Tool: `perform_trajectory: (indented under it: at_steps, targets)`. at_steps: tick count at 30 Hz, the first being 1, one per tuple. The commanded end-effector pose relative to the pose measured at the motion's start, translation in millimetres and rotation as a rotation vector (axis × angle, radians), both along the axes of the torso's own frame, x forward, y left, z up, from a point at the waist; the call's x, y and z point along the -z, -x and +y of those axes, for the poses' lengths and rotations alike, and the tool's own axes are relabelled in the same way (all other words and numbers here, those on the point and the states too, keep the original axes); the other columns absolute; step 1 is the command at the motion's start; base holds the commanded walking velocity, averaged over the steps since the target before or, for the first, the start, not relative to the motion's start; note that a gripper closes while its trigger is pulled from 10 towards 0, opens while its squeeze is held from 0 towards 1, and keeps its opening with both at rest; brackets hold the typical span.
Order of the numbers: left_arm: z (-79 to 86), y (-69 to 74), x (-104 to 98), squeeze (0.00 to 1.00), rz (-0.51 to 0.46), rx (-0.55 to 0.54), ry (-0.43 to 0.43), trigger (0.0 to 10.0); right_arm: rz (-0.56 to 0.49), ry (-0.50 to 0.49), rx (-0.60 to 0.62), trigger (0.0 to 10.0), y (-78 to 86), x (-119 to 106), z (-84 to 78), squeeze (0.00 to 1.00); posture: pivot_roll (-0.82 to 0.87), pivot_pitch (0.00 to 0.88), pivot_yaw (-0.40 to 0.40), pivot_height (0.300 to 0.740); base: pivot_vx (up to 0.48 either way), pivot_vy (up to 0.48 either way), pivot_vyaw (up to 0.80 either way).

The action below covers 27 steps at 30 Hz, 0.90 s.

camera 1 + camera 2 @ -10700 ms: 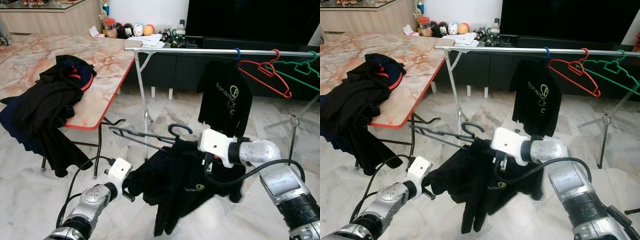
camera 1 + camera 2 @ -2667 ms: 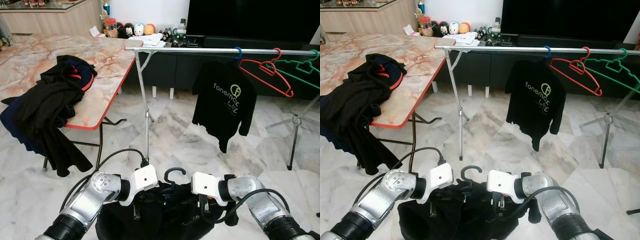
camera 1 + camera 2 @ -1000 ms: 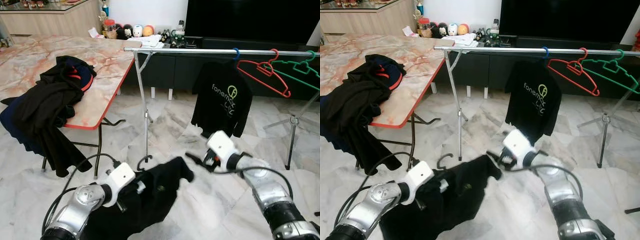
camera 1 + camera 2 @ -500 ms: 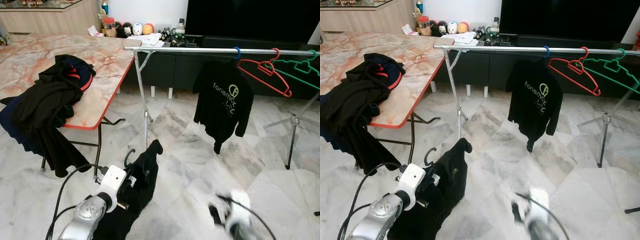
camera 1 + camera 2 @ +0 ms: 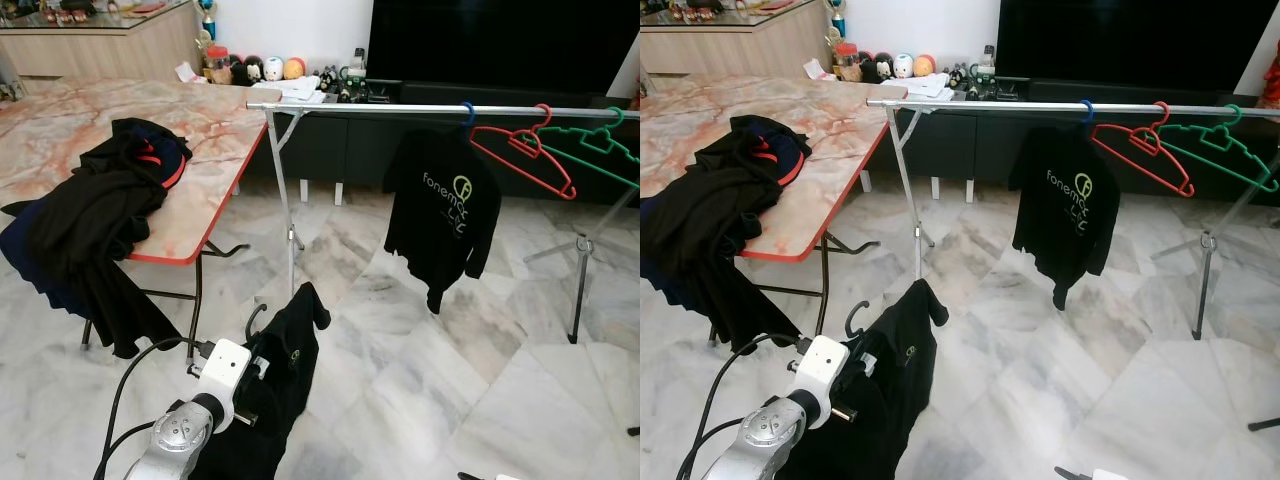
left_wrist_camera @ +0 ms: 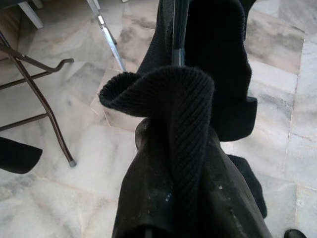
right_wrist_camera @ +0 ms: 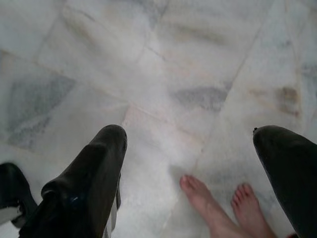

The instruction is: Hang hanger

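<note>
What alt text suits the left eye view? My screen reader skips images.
The robot's left tool holds up a black garment on a hanger above a marble floor. Behind stands a metal clothes rail with a hung black shirt, a red hanger and a green hanger.

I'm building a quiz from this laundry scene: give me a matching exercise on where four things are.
Column 1:
1. logo shirt
2. red hanger
3. pile of dark clothes
4. black garment on hanger

Column 2:
A. on the marble table
B. held by the left pincer
C. bare on the rail
D. hanging from the rail on a blue hook

Pairs: 1-D, 2-C, 3-A, 4-B
</note>
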<state>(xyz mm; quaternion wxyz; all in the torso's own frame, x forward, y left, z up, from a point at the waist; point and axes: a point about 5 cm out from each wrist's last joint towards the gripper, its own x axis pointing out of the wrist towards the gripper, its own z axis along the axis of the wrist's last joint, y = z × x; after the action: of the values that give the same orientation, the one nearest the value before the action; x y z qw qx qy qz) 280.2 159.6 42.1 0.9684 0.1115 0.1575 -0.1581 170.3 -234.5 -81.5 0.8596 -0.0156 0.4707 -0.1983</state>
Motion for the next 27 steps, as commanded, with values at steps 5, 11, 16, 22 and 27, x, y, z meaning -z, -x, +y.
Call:
perform_trajectory:
  at_steps: [5,11,16,22,27]
  targets:
    - [-2.5,-1.0,-6,0.0,-0.027,0.024,-0.012,10.0,-0.042,-0.003,-0.044,10.0,-12.8,-4,8.8,0.0,0.02,0.0,0.011,0.74,0.325,0.0,0.0]
    - [-3.2,-0.7,-6,0.0,-0.026,0.033,-0.005,10.0,-0.037,-0.007,-0.06,10.0,-11.3,-3,12.6,0.0,0.02,0.0,0.014,0.74,0.365,0.0,0.0]
    - [-3.7,-1.2,-7,0.0,-0.03,0.043,-0.008,10.0,-0.021,-0.015,-0.042,10.0,-4.1,0,9.2,0.0,0.02,0.0,0.014,0.74,0.428,0.0,0.0]
    - [-5.0,-0.6,-7,0.0,-0.025,0.044,0.0,10.0,-0.006,-0.018,-0.057,10.0,-0.2,2,11.1,0.0,0.02,0.0,0.016,0.74,0.452,0.0,0.0]
    - [-3.9,-0.8,-8,0.0,-0.029,0.045,-0.007,10.0,-0.016,-0.019,-0.059,10.0,-2.2,2,12.1,0.0,0.02,0.004,0.014,0.74,0.48,0.0,0.0]
